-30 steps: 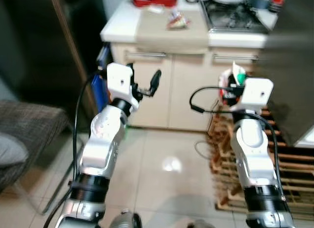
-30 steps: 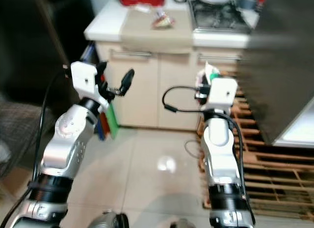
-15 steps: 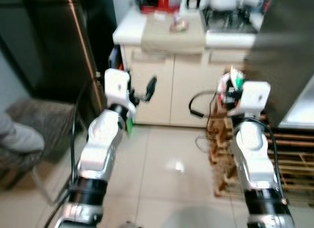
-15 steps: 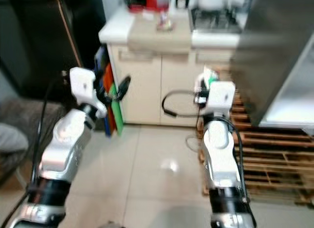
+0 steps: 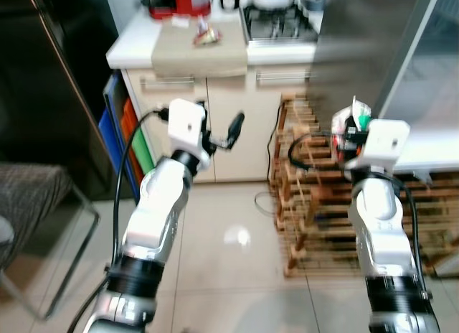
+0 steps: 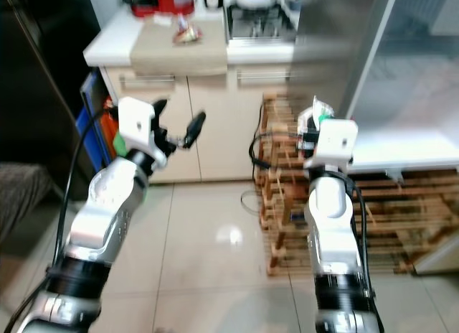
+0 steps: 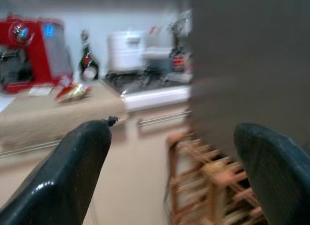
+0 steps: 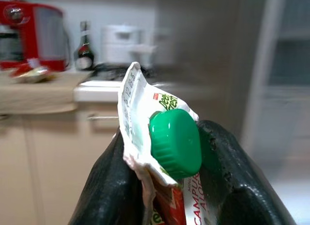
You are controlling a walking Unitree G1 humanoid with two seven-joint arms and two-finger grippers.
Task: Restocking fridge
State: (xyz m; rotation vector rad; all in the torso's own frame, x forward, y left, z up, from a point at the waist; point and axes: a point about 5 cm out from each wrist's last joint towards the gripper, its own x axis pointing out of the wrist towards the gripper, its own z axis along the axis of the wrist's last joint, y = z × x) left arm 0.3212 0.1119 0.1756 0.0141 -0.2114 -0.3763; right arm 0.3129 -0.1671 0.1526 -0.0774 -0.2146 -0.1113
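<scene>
The right gripper clamps a green-capped carton, held up before a wooden rack. The left gripper is spread wide, empty, facing the counter with its red machine.

Right claw grips carton; left claw spread, empty.

Glossy pale tiled floor below, catching a ceiling-light glare. Ahead, cream cabinets under a white surface. Wooden rack to the right, dark panel left.
</scene>
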